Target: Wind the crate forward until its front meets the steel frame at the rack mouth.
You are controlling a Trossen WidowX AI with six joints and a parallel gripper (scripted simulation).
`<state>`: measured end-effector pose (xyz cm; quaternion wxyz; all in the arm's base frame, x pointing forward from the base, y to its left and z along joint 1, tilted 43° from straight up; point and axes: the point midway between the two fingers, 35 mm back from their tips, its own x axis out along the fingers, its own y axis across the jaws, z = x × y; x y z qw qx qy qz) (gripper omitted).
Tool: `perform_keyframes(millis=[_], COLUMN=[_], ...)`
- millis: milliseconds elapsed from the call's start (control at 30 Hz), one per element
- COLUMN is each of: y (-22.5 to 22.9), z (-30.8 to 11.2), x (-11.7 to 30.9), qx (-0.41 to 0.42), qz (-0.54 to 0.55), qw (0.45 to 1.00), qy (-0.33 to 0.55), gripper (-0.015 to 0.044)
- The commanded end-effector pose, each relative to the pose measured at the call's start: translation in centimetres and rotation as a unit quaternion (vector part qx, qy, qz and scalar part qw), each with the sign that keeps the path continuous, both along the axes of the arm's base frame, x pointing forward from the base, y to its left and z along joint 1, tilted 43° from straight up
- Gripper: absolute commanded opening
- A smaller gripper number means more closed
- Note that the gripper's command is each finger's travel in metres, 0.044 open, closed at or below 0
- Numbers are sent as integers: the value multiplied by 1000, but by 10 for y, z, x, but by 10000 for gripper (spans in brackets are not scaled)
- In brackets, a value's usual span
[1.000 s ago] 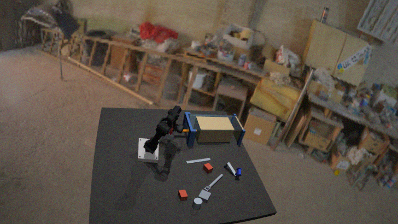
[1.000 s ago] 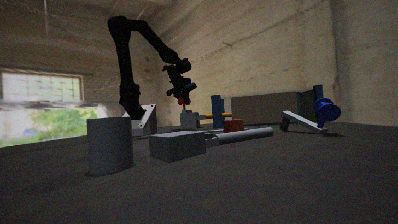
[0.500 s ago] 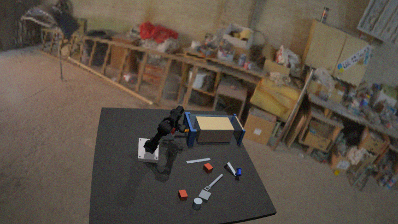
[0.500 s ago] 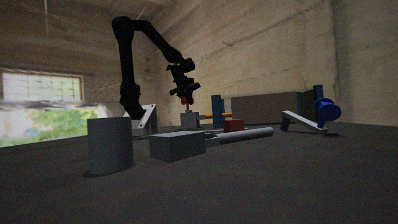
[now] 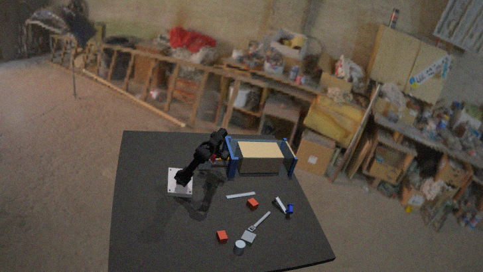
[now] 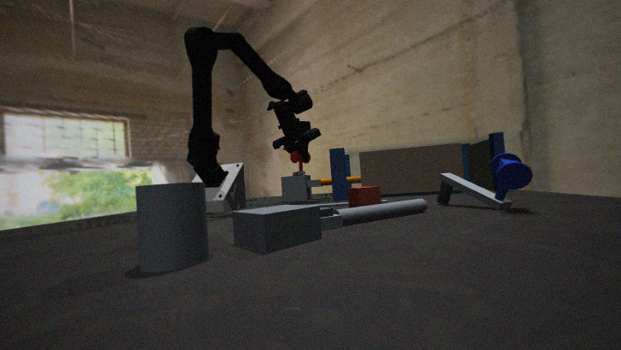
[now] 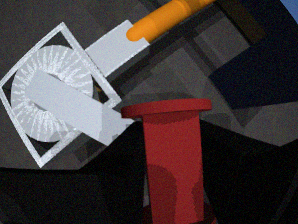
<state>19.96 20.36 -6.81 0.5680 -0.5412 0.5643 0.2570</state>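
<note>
My gripper (image 5: 213, 157) (image 6: 299, 154) (image 7: 163, 127) is shut on the red knob (image 6: 300, 159) (image 7: 172, 135) of the winch handle. The handle's grey crank arm (image 7: 75, 107) lies across the top of the hand winch (image 6: 295, 188) (image 7: 22, 107); its key is hidden beneath. An orange strap (image 5: 222, 158) (image 6: 332, 181) (image 7: 167, 21) runs from the winch to the crate (image 5: 260, 149) (image 6: 410, 169). The crate sits flat inside the guard cubby. A small gap shows between the crate's front and the blue steel frame (image 5: 231, 168) (image 6: 337, 173).
A second handle with a blue knob (image 5: 289, 208) (image 6: 514, 173) lies right. A flat bar (image 5: 240, 195), two red blocks (image 5: 252, 203) (image 5: 221, 236), a long grey tool (image 5: 261, 220) (image 6: 382, 212), a grey block (image 5: 248, 237) (image 6: 278, 228) and a grey cylinder (image 5: 239, 247) (image 6: 171, 228) are on the bench.
</note>
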Motion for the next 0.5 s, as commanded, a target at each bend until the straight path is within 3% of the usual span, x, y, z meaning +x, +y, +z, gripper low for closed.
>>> perform_keyframes(millis=[0, 467], y=[3, 15], z=[-5, -14], x=[9, 23], qx=[1, 1], qz=[-2, -2], qw=[1000, 1000], qy=[-6, -7], gripper=[0, 0])
